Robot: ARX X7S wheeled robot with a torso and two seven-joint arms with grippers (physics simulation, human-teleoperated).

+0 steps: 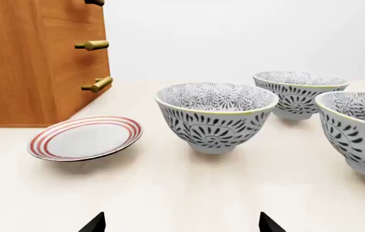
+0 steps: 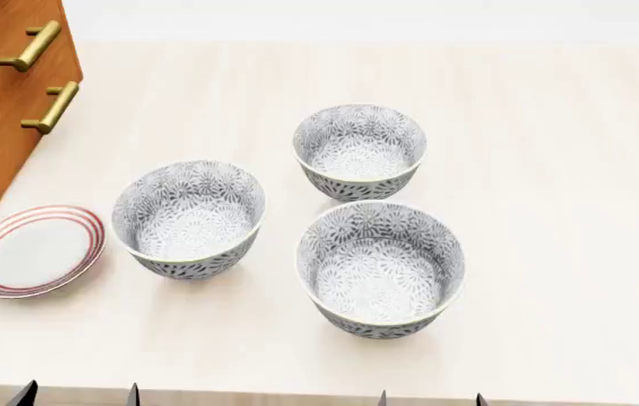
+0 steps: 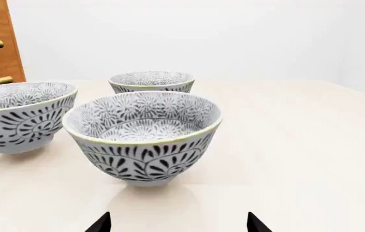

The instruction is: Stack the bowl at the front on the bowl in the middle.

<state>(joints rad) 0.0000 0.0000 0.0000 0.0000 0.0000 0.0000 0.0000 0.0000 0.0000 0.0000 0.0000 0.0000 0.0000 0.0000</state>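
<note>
Three patterned grey-white bowls stand on the pale table. The front bowl (image 2: 380, 266) (image 3: 143, 135) (image 1: 359, 130) is nearest me, straight ahead of my right gripper (image 2: 432, 399) (image 3: 177, 224). That gripper is open and empty, short of the bowl. The middle bowl (image 2: 190, 218) (image 1: 216, 116) (image 3: 18, 116) stands to the left and slightly farther back. It lies ahead of my left gripper (image 2: 76, 396) (image 1: 182, 224), which is open and empty near the table's front edge. The back bowl (image 2: 360, 150) (image 1: 298, 92) (image 3: 151, 82) is farthest away. All the bowls are upright and apart from one another.
A red-striped white plate (image 2: 35, 250) (image 1: 85, 138) lies left of the middle bowl. A wooden drawer cabinet (image 2: 3, 93) (image 1: 34, 63) with brass handles stands at the back left. Bare table stretches to the right of the bowls.
</note>
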